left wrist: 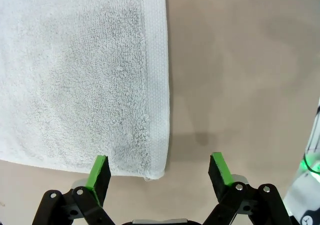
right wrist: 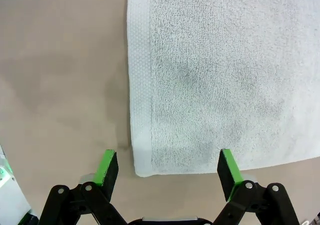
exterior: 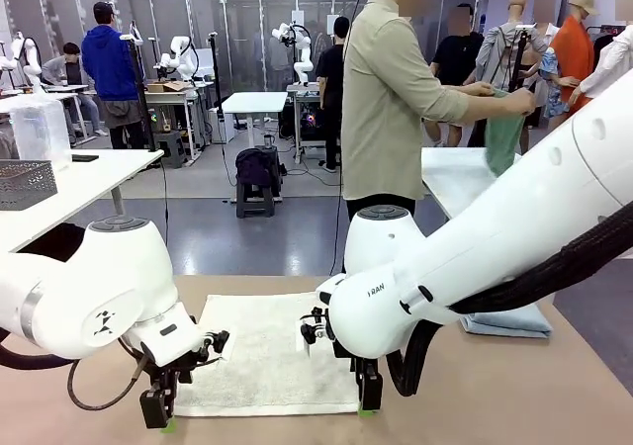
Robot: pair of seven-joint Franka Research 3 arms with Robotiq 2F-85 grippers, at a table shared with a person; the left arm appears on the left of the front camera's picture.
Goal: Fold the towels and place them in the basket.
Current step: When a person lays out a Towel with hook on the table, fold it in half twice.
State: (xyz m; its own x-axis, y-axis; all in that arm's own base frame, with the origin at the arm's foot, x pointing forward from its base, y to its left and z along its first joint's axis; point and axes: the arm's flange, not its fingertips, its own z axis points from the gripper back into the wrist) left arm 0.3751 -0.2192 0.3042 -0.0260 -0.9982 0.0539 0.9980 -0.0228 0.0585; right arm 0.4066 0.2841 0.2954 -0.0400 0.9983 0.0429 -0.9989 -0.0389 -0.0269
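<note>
Left pincer (exterior: 161,417): jaws wide apart, holding nothing; it hangs low over the near left corner of the white towel (exterior: 267,356).
Left wrist view: the pincer (left wrist: 160,167) straddles the white towel's (left wrist: 75,75) woven hem, one green pad over terry, the other over bare tabletop (left wrist: 240,60); contact cannot be judged.
Right pincer (exterior: 366,400): jaws equally wide and empty, low at the towel's near right corner.
Right wrist view: the towel's (right wrist: 225,75) corner lies between the pads of the pincer (right wrist: 167,165), with bare tabletop (right wrist: 60,60) on one side.
White towel: spread flat and unfolded on the tan tabletop (exterior: 495,386), between the two arms.
Blue-grey towel (exterior: 506,321): folded, lying on the same tabletop at its right, well apart from the white one.
Green towel (exterior: 502,133): held up in the hands of the person (exterior: 386,99), who stands at the far side, turned to picture right.
Mesh basket (exterior: 25,183): dark grey, on a white tabletop (exterior: 89,178) at far left.
Room: grey floor, more white tables, people standing farther back.
</note>
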